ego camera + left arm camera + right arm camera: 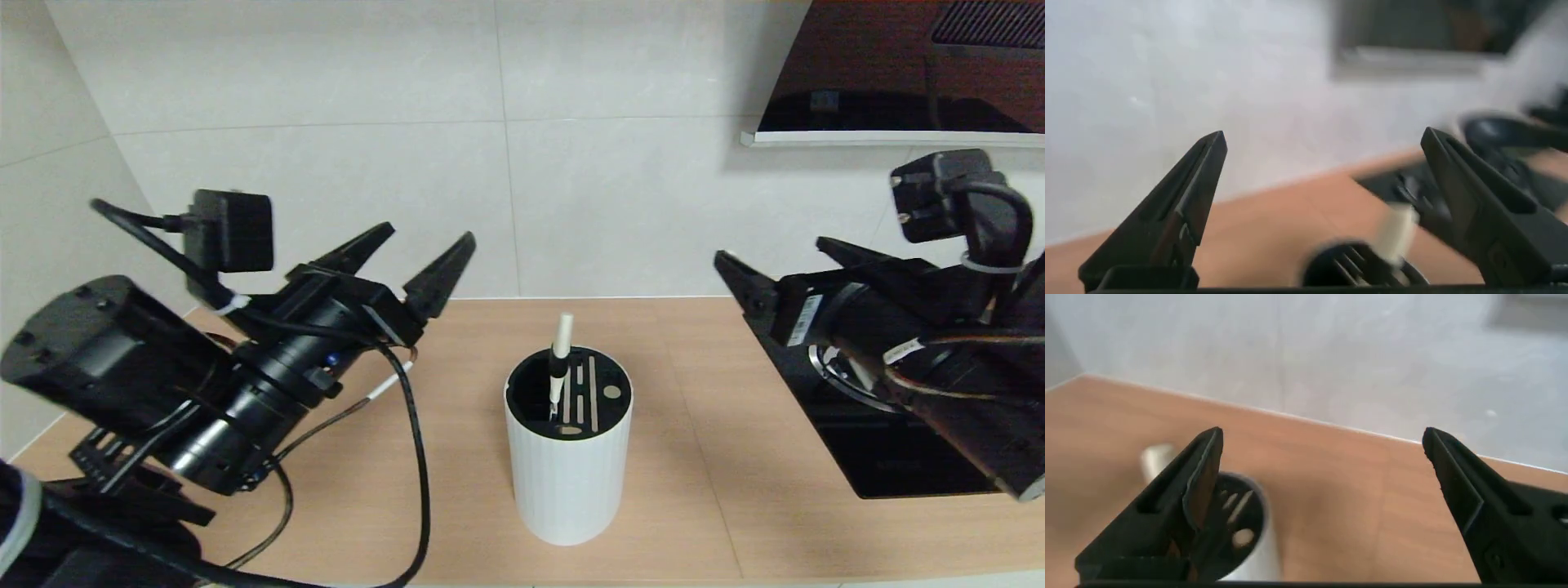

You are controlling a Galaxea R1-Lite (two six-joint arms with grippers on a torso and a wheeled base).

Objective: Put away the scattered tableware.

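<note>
Left gripper [429, 234] and right gripper [769, 249] both spread apart, empty. White-handled utensil [562, 339] between them looks light, stiff, probably slick; I'd pinch the handle.

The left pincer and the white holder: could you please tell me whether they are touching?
Apart. The head view shows the open left pincer raised on the left side of the holder, with bare counter plainly between them.

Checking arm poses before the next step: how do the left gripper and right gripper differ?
The left gripper sits left of the white holder, tilted upward; the right gripper sits right of it, by the black cooktop, lying more level. Both are open and empty.
</note>
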